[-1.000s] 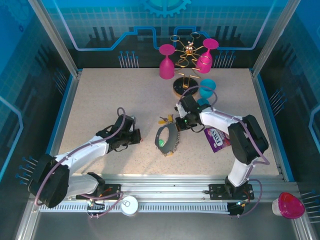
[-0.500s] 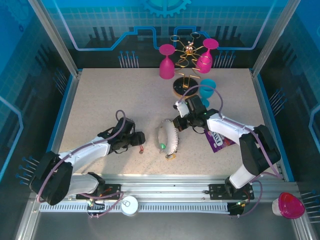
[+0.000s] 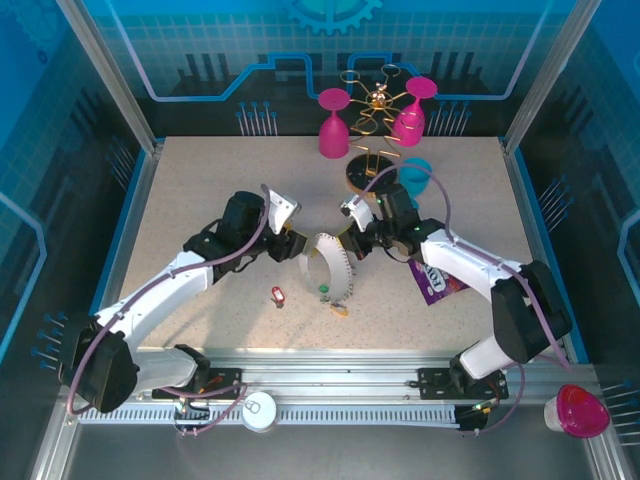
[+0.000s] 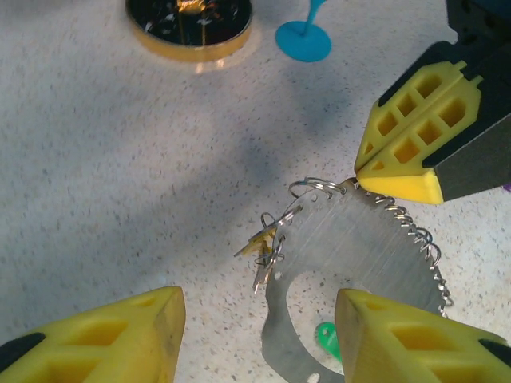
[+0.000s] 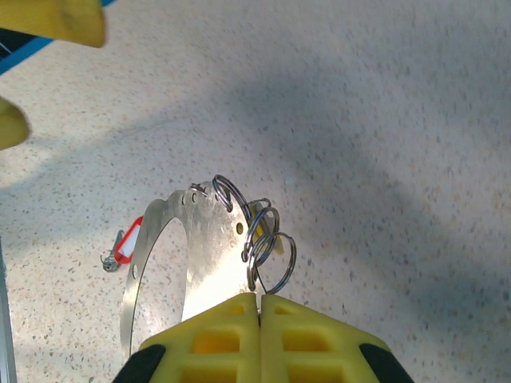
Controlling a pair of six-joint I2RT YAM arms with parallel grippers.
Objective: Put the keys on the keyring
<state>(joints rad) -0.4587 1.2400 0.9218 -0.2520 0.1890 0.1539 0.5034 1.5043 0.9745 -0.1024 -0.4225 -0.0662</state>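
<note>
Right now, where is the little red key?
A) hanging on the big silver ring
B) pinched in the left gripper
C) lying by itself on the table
C: the red key lies alone on the table, apart from the keyring that the right gripper pinches; the left gripper is open and holds nothing.

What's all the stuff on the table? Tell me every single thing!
keyring: 1, silvery grey, middle of table
red key: 1, red, table left of keyring
green key: 1, green, table beside keyring
yellow key: 1, yellow, hanging on keyring
pink glasses: 2, pink, one beside rack, one hung on it
blue glass: 1, blue, beside rack base
rack: 1, gold, back of table
packet: 1, purple, right of keyring
left arm: 1, white and black, jaws open near keyring
right arm: 1, white and black, jaws shut on keyring
</note>
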